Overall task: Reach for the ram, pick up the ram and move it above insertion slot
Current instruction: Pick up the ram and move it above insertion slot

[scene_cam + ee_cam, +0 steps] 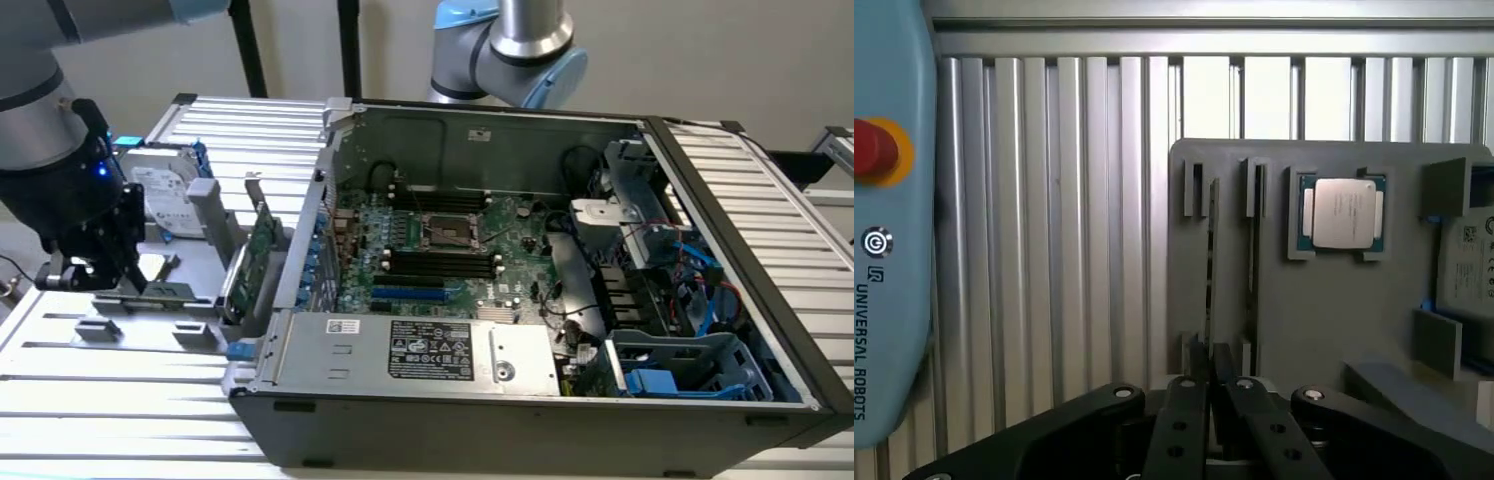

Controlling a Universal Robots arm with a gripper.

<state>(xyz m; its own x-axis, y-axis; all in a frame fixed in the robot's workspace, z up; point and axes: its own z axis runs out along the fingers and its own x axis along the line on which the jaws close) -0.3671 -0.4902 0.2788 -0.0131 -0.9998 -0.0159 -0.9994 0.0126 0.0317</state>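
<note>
In the exterior view the gripper hangs low at the exterior view's left, over a gray holder on a ribbed metal table. In the wrist view the ram stands edge-on in a slot of the holder, a thin dark line whose near end runs in under the gripper. Whether the gripper has closed on it cannot be told. Further right stand a hard drive, partly behind the arm, a green card, then the open computer case.
</note>
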